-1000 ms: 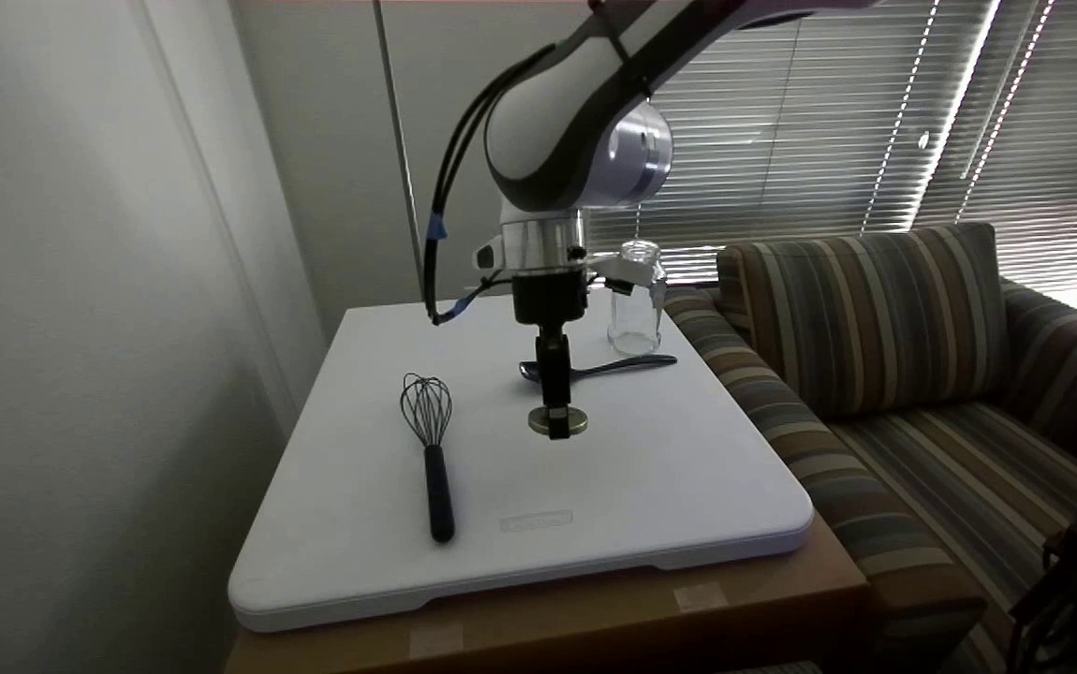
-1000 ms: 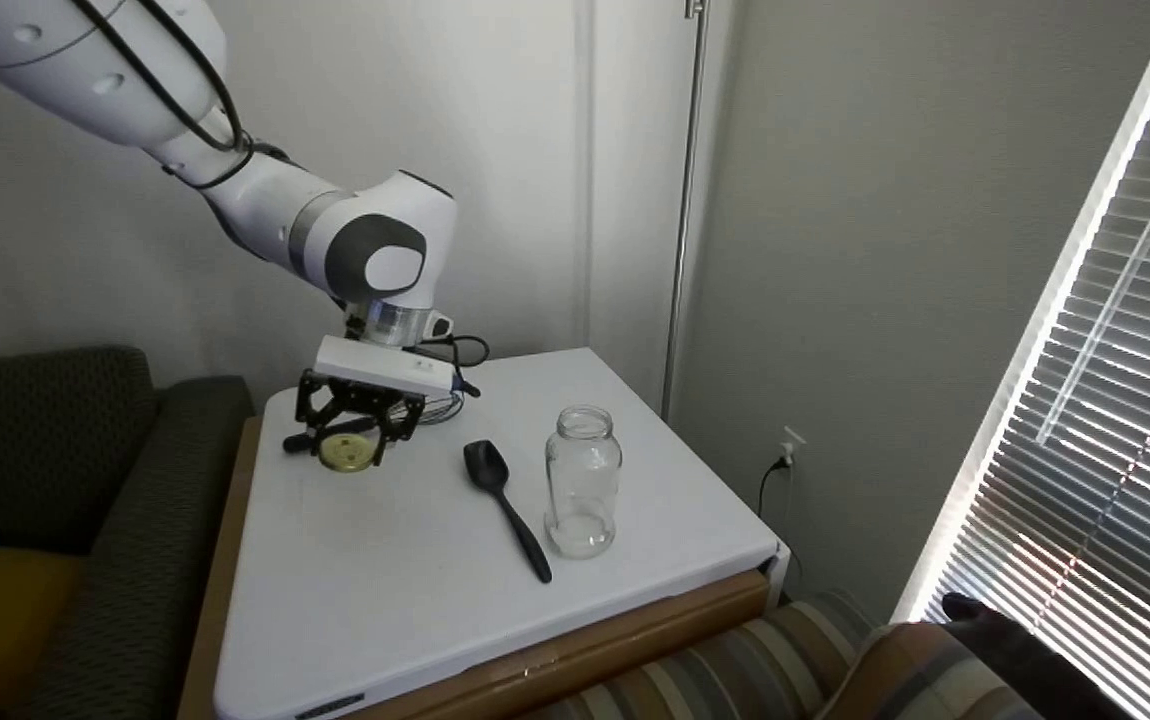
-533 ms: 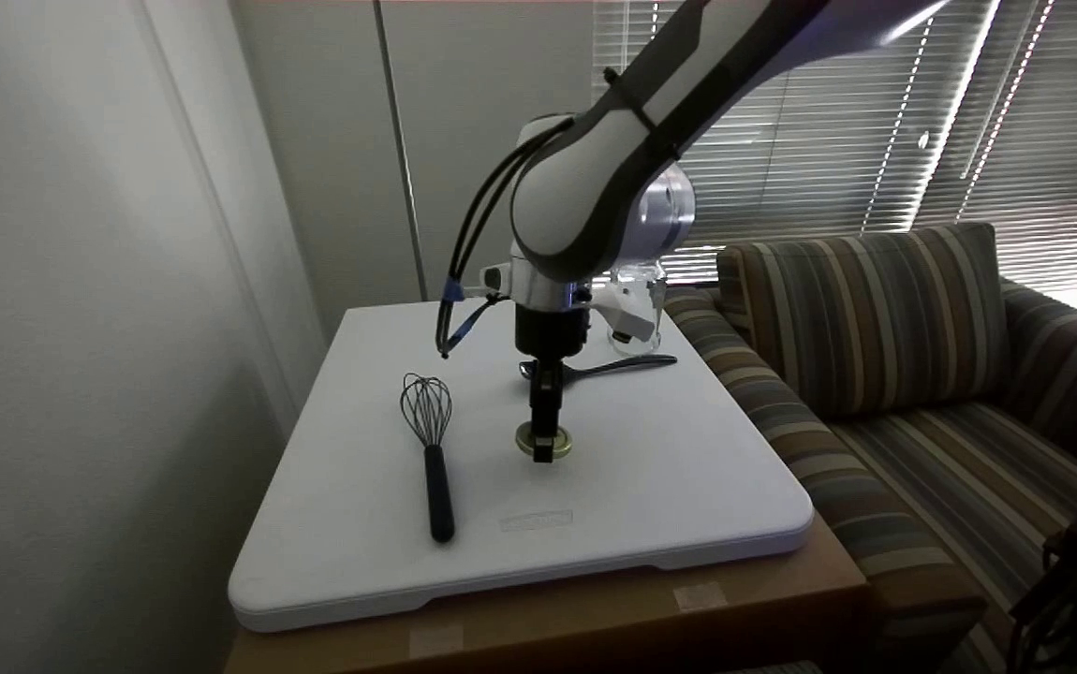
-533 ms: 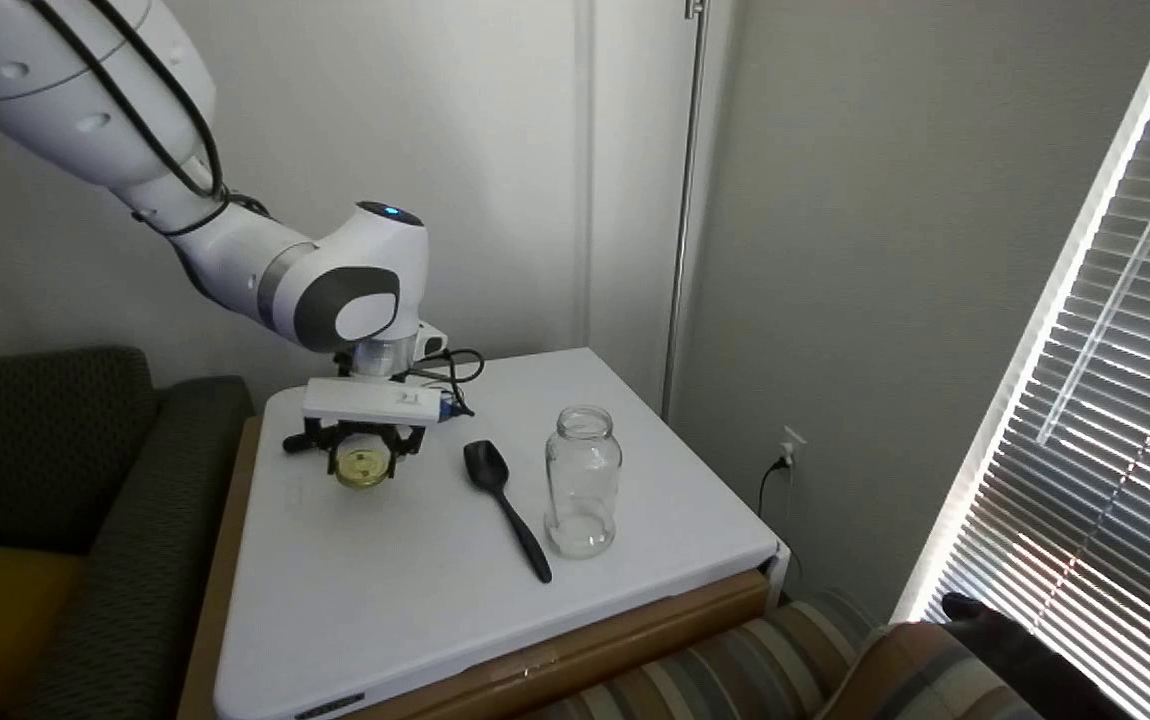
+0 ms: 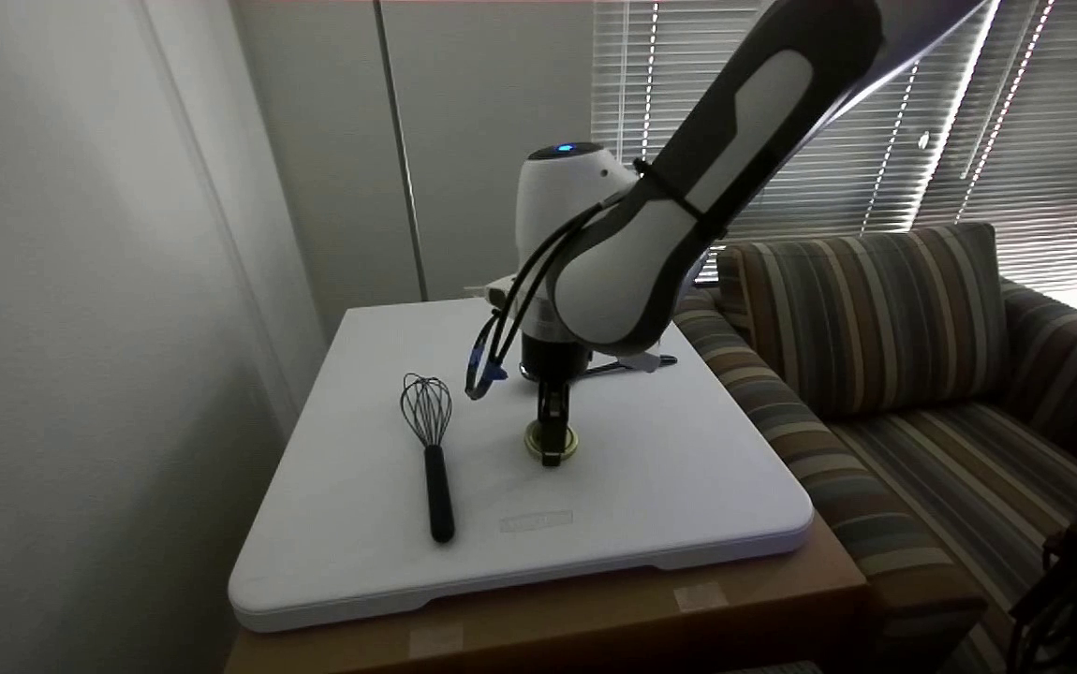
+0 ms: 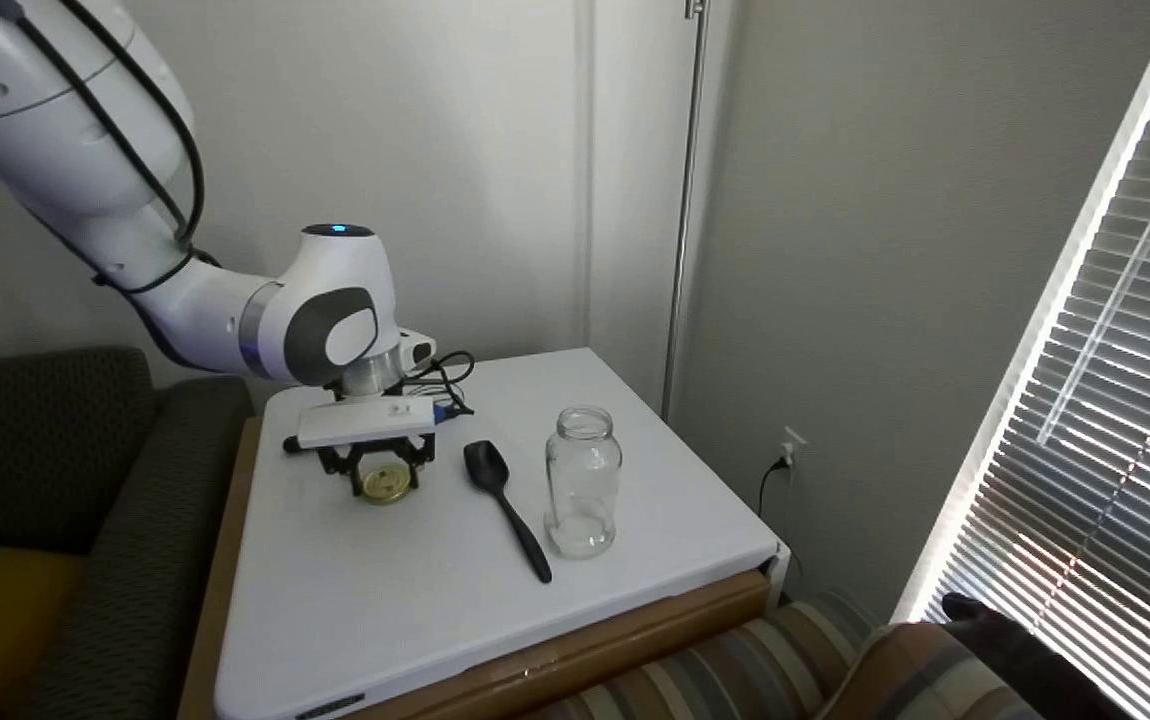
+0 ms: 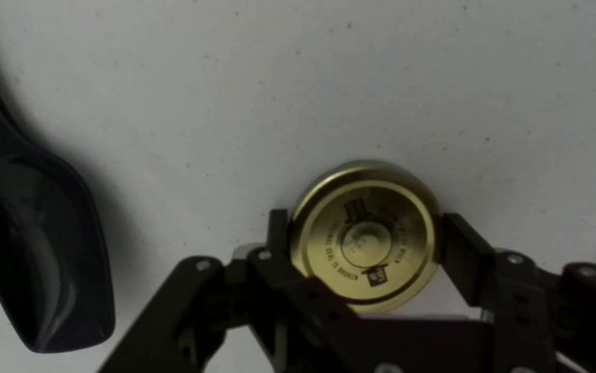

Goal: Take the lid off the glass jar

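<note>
Lid (image 7: pixel 365 241), round, shiny gold, dark print around a central circle, jaws clamped on its opposite edges

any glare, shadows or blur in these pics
In both exterior views, bright glare at the blinds; in the wrist view, dim light overall, a soft shadow beside the black spoon, a shine on the lid, and some of its small print too soft to read.

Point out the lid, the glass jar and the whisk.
Lid (image 7: pixel 366 242), wrist view, centre of its printed face.
Glass jar (image 6: pixel 583 487), in an exterior view, side wall.
Whisk (image 5: pixel 435 461), in an exterior view, handle near wires.
</note>
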Robot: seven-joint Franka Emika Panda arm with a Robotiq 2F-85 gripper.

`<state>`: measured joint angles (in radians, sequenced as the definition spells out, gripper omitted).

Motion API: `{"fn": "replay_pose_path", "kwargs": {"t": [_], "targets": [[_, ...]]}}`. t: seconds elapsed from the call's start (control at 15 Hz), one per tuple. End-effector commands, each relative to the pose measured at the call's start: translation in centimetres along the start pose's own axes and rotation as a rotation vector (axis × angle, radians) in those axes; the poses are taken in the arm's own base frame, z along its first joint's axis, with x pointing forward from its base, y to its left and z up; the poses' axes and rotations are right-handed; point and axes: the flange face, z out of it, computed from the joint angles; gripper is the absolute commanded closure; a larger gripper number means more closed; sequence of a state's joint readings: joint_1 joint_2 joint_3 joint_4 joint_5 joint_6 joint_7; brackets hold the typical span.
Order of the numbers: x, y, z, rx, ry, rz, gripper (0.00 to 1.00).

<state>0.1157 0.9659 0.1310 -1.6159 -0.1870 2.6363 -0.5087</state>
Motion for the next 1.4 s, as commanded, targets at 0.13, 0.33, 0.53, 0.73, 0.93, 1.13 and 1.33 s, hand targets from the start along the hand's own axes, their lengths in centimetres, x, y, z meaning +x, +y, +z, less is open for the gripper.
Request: {"fn": "replay_pose_path", "kwargs": {"t": [0.13, 0.33, 0.53, 0.73, 0.93, 1.13, 1.33], "targets": [[-0.8, 0.0, 0.3, -0.026, -0.049, 0.01, 0.53], [-0.9, 0.2, 0.2, -0.013, -0.054, 0.023, 0.06], [-1.2, 0.7, 0.0, 0.001, -0.057, 0.041, 0.0], [-1.4, 1.4, -0.3, 0.008, -0.052, 0.061, 0.0], [-1.7, 2.9, -2.2, 0.018, -0.03, 0.092, 0.0], [-2.1, 4.4, -5.4, 0.047, -0.021, 0.122, 0.0], [-2.4, 5.7, -9.7, 0.104, -0.027, 0.134, 0.0]]}}
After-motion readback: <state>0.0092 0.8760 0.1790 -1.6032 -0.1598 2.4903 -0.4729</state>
